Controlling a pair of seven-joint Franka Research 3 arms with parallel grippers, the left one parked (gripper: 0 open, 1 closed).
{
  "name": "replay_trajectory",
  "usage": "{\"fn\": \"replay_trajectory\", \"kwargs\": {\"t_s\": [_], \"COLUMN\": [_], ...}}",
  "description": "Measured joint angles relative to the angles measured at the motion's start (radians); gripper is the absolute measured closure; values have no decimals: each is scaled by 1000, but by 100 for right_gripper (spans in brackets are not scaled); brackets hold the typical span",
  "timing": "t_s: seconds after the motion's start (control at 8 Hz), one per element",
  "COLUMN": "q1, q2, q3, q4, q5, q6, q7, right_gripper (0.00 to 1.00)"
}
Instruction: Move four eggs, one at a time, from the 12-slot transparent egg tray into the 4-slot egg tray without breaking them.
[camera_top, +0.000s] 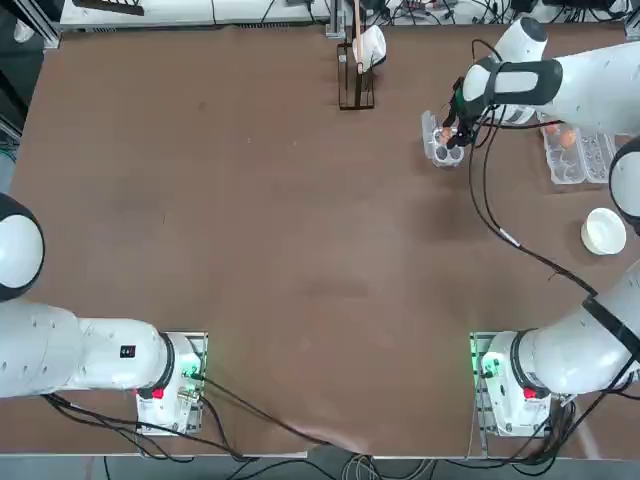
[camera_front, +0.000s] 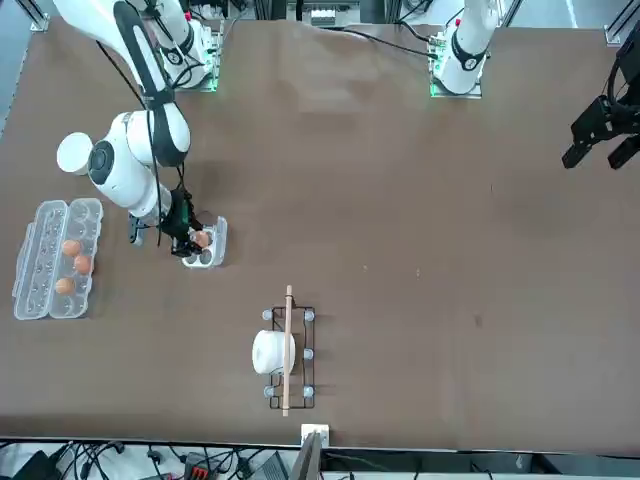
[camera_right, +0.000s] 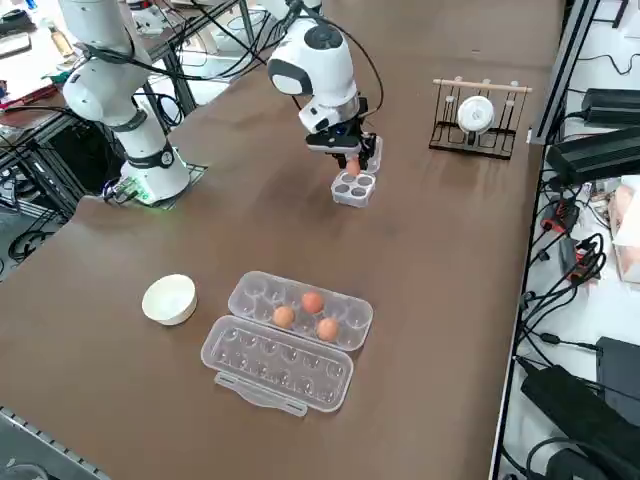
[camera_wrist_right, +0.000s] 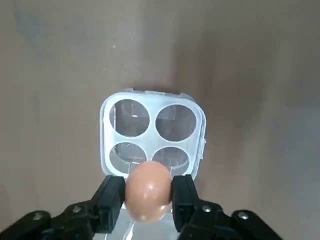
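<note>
right gripper (camera_wrist_right: 148, 200) above small tray (camera_wrist_right: 152, 132), jaws pinching egg (camera_wrist_right: 148, 191). three eggs (camera_right: 312, 302) in long tray (camera_right: 290, 340).

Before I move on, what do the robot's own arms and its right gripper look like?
Both arms are white with rounded segments and dark bands at the joints; black cables run along the right arm. The bases carry small green lights and red marks. The right gripper is black, with two blocky, squared-off fingers and small round screws on its linkages.
</note>
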Motion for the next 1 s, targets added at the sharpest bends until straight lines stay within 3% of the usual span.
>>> {"fn": "replay_trajectory", "kwargs": {"t_s": [1.0], "q1": [17], "q2": [35], "q3": [1], "q4": [-16], "q5": [16], "q6": [17], "q7": [2], "right_gripper": [44]}}
